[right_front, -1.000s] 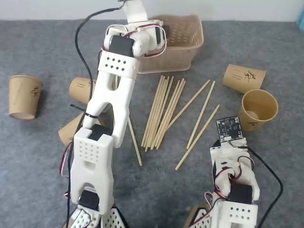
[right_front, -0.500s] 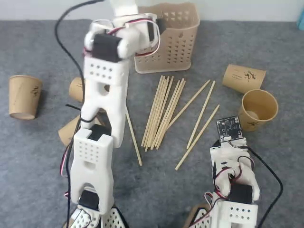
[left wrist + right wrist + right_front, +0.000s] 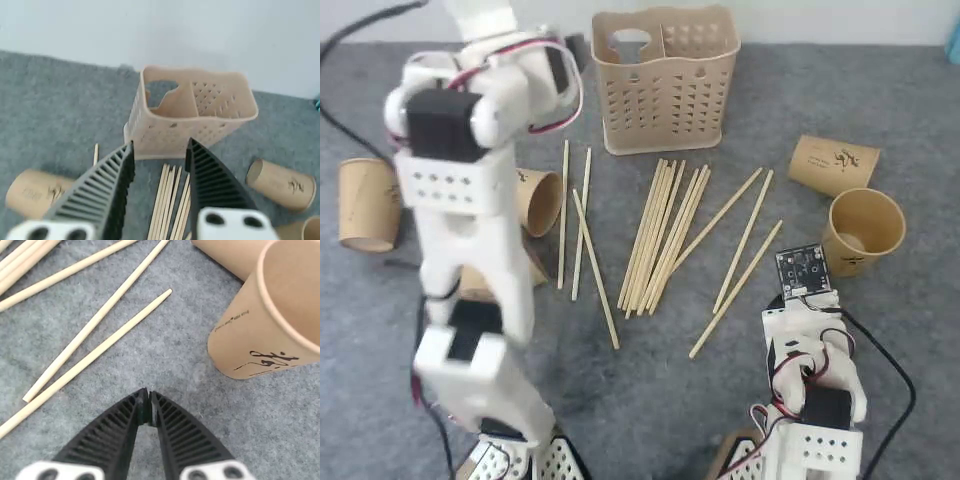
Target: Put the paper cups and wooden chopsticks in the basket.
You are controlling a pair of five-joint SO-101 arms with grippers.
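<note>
Looking down on a grey felt table. The tan slotted basket (image 3: 665, 85) stands upright at 12 o'clock. A second ago the left arm (image 3: 460, 200) stretched over it and it looked tipped. The arm has since swung away toward 10 o'clock, leaving the basket free.

The left gripper (image 3: 161, 145) hangs high with its jaws spread and nothing between them, facing the basket from above. Nothing shows inside the basket, so I judge the loading has not begun.

The wooden chopsticks (image 3: 665, 235) lie fanned across the middle of the table, with three loose ones (image 3: 572, 220) toward 9 o'clock. One paper cup (image 3: 865, 232) stands upright at 3 o'clock, and another (image 3: 833, 163) lies on its side just beyond it. A third cup (image 3: 368, 203) is at 9 o'clock, and a fourth (image 3: 540, 200) lies beside the left arm.

The right gripper (image 3: 148, 392) sits low at 5 o'clock, jaws pressed together and empty, near the upright cup. It has not moved.
</note>
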